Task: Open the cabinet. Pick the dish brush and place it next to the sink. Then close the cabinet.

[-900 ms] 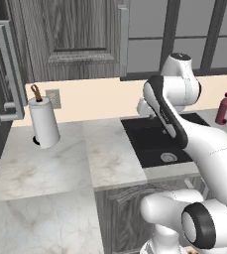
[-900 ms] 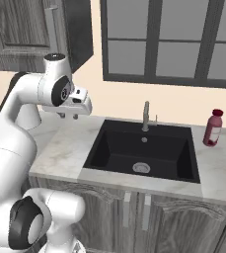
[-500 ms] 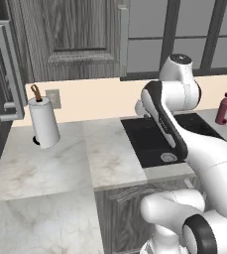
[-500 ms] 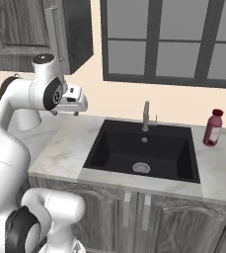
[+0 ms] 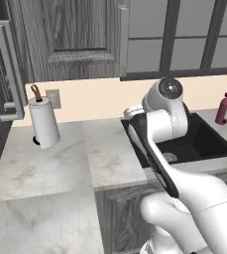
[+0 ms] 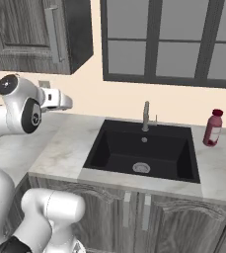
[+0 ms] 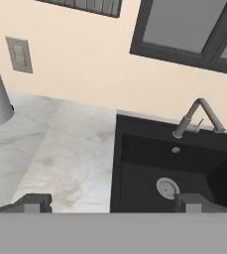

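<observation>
between the two dark fingertips of the gripper, spread wide and holding nothing, lie bare marble counter and the left edge of the sink; i can't make out the dish brush. beyond and above, the cabinet door looks shut, so whether the brush step is done is unclear

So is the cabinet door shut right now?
Shut: the cabinet door lies flush with its frame, handle vertical, no interior showing.
</observation>
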